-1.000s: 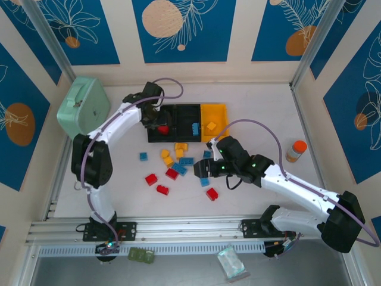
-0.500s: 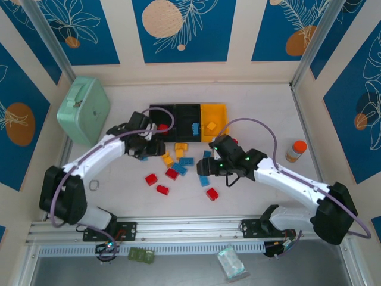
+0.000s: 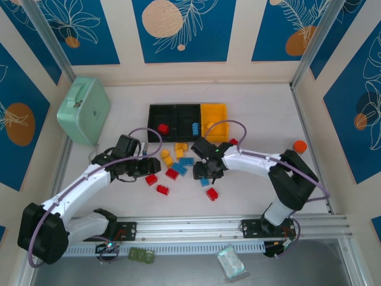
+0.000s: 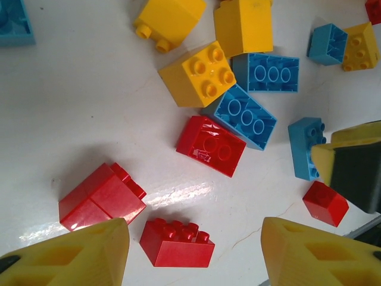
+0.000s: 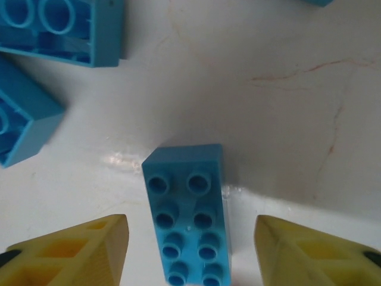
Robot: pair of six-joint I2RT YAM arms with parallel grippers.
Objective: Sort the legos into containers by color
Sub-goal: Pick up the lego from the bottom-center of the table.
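Roughly: early days. Most legos (image 3: 179, 168) lie loose mid-surface (image 3: 256, 107), red, blue and yellow mixed, well short of the containers (image 3: 175, 119) toward the far edge. Binned so far: one red in the left black bin (image 3: 153, 134), blue in the middle black bin (image 3: 186, 136), one yellow in the yellow bin (image 3: 219, 113). Everything else is left to sort.

Left pincer (image 4: 193, 238): released, jaws wide, held well above the bricks with nothing between them, no contact I can see. Right pincer (image 5: 190, 238): also released, jaws either side of a blue brick (image 5: 187, 220) lying studs-up, not touching it. Neither carries anything. My guess is that both are lined up for a pick.
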